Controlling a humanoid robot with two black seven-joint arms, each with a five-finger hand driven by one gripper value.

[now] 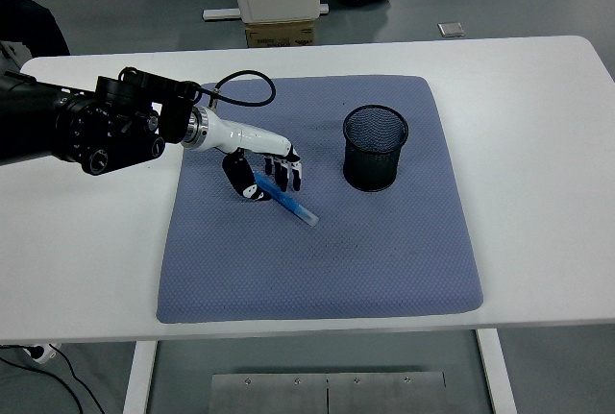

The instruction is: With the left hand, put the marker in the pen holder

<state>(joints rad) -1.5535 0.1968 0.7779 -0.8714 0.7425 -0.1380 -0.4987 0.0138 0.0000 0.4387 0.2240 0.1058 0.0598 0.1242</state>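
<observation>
The black left arm (82, 126) comes in from the left edge over the white table (96, 241), a black cable (240, 83) looping above its wrist, and its white-and-black left hand (259, 169) reaches down onto the left part of the blue-grey mat (317, 260) that covers the middle of the table. The fingers (286, 172) hang loosely spread and point down at the mat rather than wrapping anything, so the hand reads as released. The blue marker (285, 200) lies flat on the mat, slanting from its upper-left end, which sits just under the fingertips and beside the black thumb, down to its paler lower-right end, which is clear of the hand; whether a fingertip touches the upper end cannot be told. To the right, well apart from the marker, the black mesh pen holder (376, 149) stands upright on the mat's upper right part, its round mouth open to the camera. Beyond the table's far edge a cardboard box (280, 33) sits on the grey floor
</observation>
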